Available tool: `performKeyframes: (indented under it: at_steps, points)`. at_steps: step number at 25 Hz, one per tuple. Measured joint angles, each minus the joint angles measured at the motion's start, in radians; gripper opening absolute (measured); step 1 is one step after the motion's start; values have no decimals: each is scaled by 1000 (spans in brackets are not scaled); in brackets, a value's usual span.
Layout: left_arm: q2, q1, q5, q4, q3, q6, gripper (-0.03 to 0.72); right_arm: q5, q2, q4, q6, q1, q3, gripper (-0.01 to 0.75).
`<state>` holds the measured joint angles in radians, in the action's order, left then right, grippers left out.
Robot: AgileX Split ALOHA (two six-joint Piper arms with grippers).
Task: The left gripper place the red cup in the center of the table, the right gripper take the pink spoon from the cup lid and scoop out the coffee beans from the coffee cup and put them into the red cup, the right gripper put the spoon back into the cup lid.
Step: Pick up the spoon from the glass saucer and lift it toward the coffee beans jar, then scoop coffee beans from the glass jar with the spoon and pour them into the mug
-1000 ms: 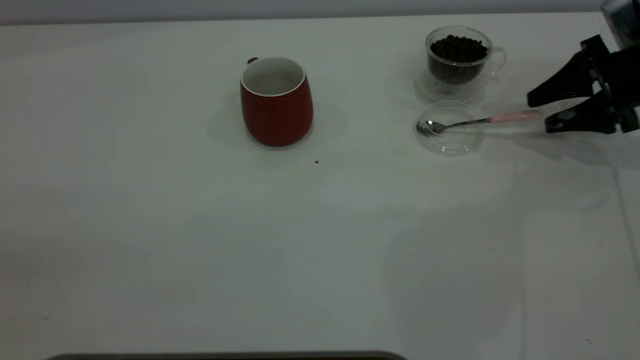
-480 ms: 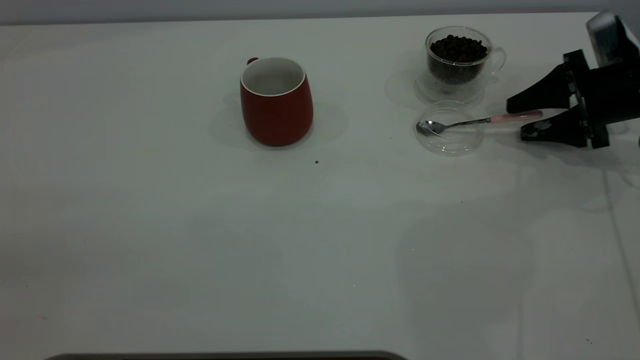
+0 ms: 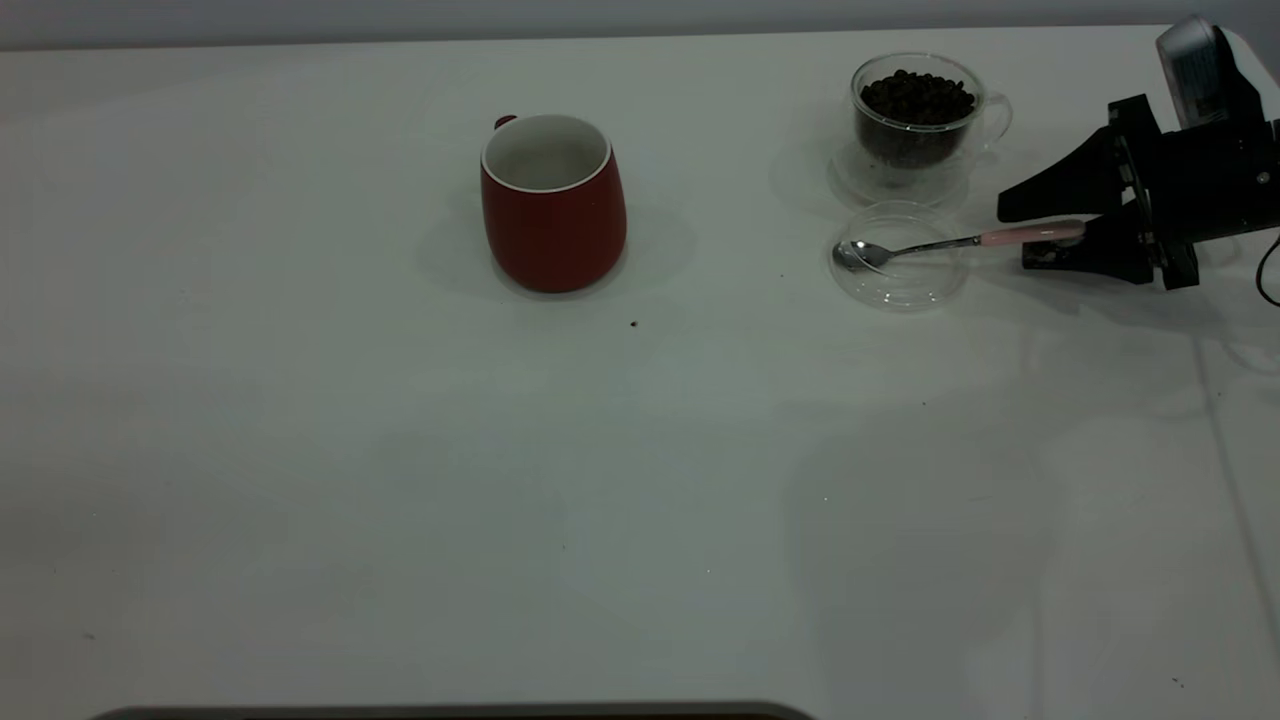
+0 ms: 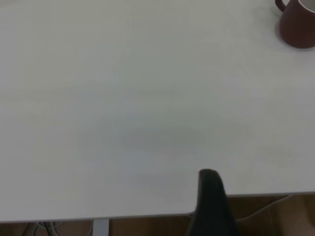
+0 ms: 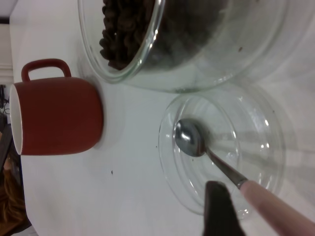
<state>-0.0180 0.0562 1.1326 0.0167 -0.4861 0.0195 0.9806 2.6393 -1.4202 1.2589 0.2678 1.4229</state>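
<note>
Pink spoon (image 3: 1030,235) handle sat between the right gripper's (image 3: 1035,235) closing jaws, at the lid's (image 3: 900,285) three o'clock; left jaws' state unclear.

pink spoon (image 3: 960,241) on cup lid (image 3: 898,257), coffee cup (image 3: 915,120) behind

wall (image 3: 600,15): grey strip behind | dark edge (image 3: 450,712): frame bottom

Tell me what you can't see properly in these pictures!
- Left gripper: left wrist view shows one dark finger, the rest cut off by the edge; open or shut is unclear.
- Coffee cup: right wrist view cuts off most of it.
- Pink spoon: handle end runs off the frame there.
- Red cup: its bottom inside is hidden by its wall.
</note>
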Motion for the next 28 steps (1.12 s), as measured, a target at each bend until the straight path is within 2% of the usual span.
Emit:
performKeyframes:
  at_steps: [3,6,9,14,19,21,24,28]
  points:
    - [0,0,0,0,0,0,587,0,0,0,0,0,0,367]
    - [0,0,0,0,0,-1,587,0,0,4,0,0,0,213]
    - [0,0,0,0,0,-2,587,46,0,-2,0,0,0,92]
    - [0,0,0,0,0,-3,587,54,-3,25,0,10,2,99]
    - [0,0,0,0,0,-3,587,61,-42,68,-1,52,2,99]
    - [0,0,0,0,0,-3,587,92,-73,87,-1,61,2,99]
    - [0,0,0,0,0,-3,587,151,-124,119,-2,61,2,99]
    - [0,0,0,0,0,-3,587,162,-195,130,-21,47,2,99]
